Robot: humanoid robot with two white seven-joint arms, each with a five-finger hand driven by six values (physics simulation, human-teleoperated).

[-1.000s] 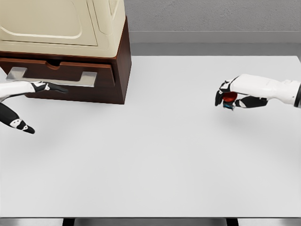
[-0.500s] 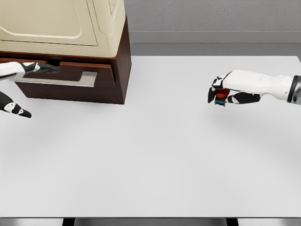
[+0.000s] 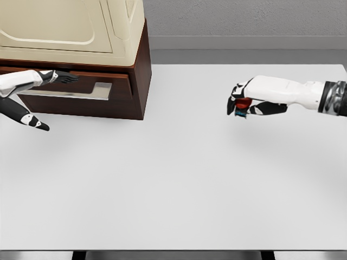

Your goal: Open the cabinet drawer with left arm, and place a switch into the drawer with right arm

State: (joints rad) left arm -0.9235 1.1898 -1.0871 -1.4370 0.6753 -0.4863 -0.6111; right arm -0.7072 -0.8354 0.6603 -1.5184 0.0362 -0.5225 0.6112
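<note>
Switch (image 3: pixel 243 102) — small red piece with a bluish edge — sits clamped in the right hand (image 3: pixel 250 98), fingers curled round it, held above the white table (image 3: pixel 179 179), well apart from the cabinet. Most of the switch is hidden by the fingers; shape hard to make out. Left hand (image 3: pixel 33 81) is at the drawer (image 3: pixel 116 86) front, fingers extended over the silver handle (image 3: pixel 81 92), thumb hanging below — can't tell if it actually grips the bar. Drawer looks shut or barely out. Cream cabinet (image 3: pixel 70 27) body is cut off at the top and left edges.
</note>
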